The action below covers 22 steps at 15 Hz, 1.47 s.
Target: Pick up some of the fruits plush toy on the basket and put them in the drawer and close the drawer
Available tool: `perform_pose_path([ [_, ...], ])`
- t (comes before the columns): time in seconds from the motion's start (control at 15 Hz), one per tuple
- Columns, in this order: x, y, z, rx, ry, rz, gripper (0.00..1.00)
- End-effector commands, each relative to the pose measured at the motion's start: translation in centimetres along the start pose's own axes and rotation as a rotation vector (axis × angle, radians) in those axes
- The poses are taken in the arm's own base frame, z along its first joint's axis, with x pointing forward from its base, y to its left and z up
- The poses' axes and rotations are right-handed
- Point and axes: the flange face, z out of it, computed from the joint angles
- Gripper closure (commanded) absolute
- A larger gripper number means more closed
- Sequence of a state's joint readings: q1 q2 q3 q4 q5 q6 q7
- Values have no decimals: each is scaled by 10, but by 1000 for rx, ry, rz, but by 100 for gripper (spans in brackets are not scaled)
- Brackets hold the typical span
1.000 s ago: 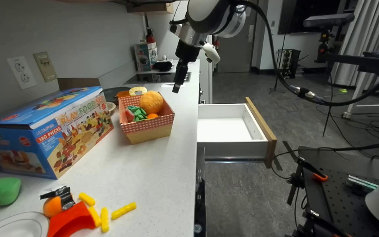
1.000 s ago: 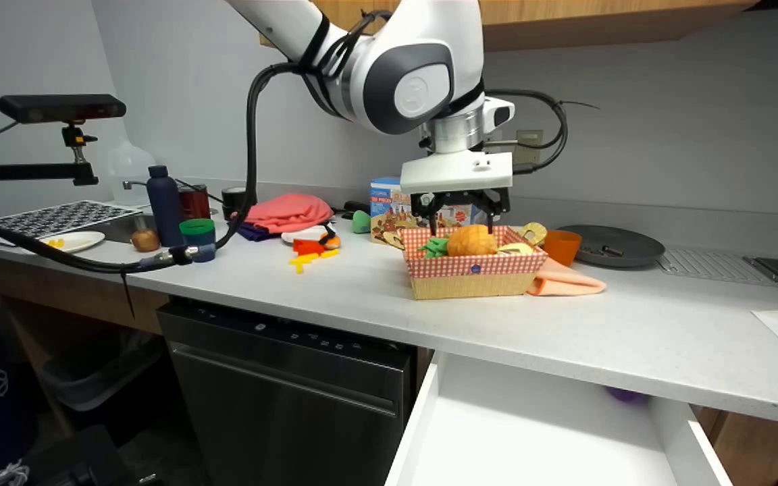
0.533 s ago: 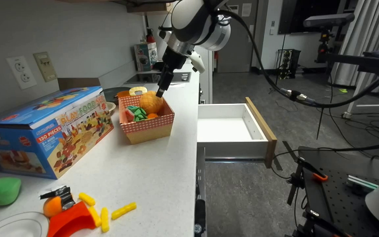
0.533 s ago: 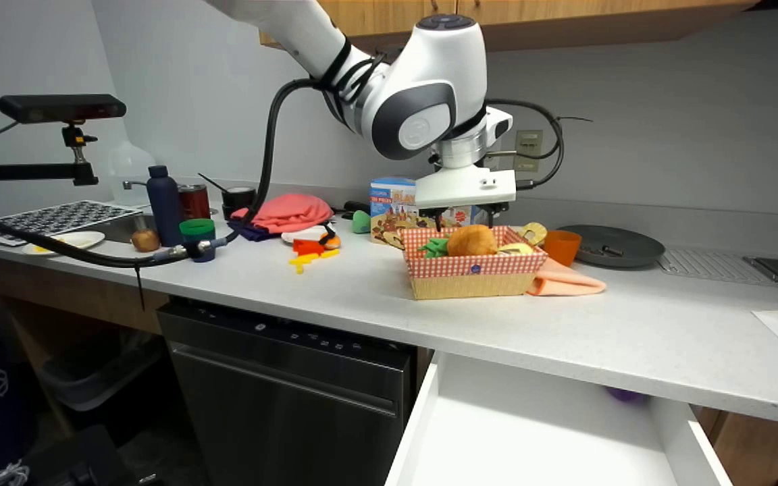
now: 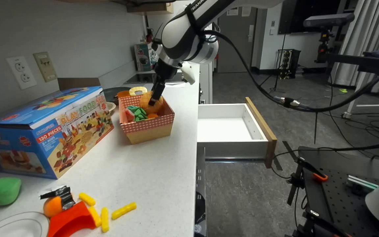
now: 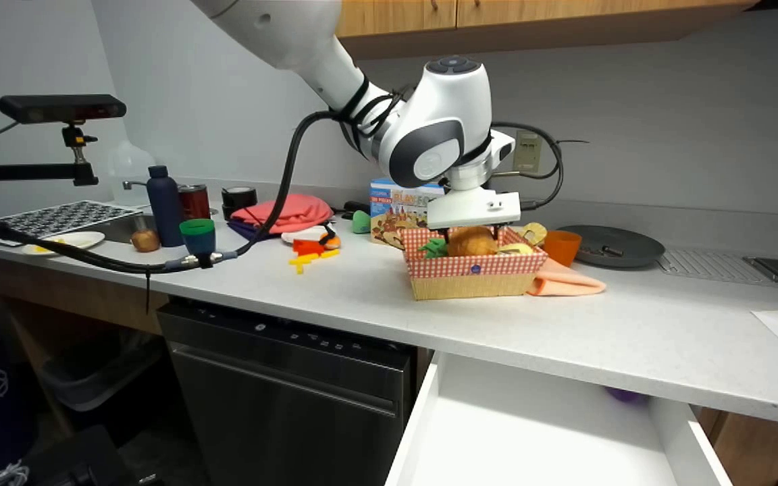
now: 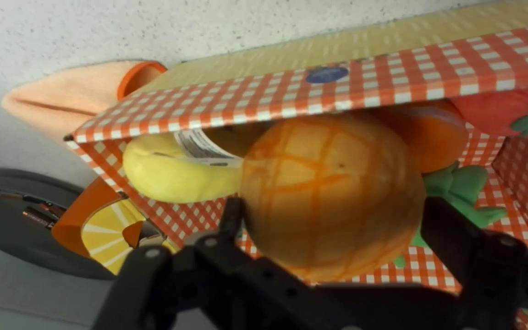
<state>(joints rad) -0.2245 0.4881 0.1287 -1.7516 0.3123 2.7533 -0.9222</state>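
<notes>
Orange plush fruit between fingers of claw.

Both exterior views share drawer and basket; the wrist view looks closely into the basket.

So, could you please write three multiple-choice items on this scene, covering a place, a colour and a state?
1. Which colours check the basket?
A) blue and white
B) red and white
C) green and yellow

2. How does the drawer stand?
A) open
B) shut
C) upside down

3. Where is the cross-hatched orange plush?
A) in the drawer
B) on the floor
C) in the basket

1 B: both colours run along its rim in the wrist view.
2 A: its white inside lies exposed in both exterior views.
3 C: the wrist view shows it inside the checked walls.
</notes>
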Motion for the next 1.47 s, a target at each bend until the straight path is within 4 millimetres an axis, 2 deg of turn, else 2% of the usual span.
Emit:
perform_pose_path([
  [0.0, -5, 16, 16, -17, -16, 2, 0],
  [0.07, -6, 16, 19, -10, -21, 12, 25],
  [0.13, -7, 16, 22, -6, -22, 24, 26],
  [0.33, -5, 12, 20, 0, -13, 35, 51],
  [0.47, 1, 3, 8, 8, 4, 33, 66],
  [0.6, 8, -7, -11, 5, 25, 12, 78],
  [0.8, 17, -14, -51, -28, 65, -17, 97],
  [0.87, 4, 3, -63, -52, 72, -26, 94],
  [1.0, -13, 24, -87, -104, 83, -29, 95],
  [1.13, -46, 53, -104, -164, 64, -1, 95],
  [1.27, -82, 77, -112, -202, 23, 39, 95],
  [1.4, -123, 95, -112, -213, -40, 94, 95],
])
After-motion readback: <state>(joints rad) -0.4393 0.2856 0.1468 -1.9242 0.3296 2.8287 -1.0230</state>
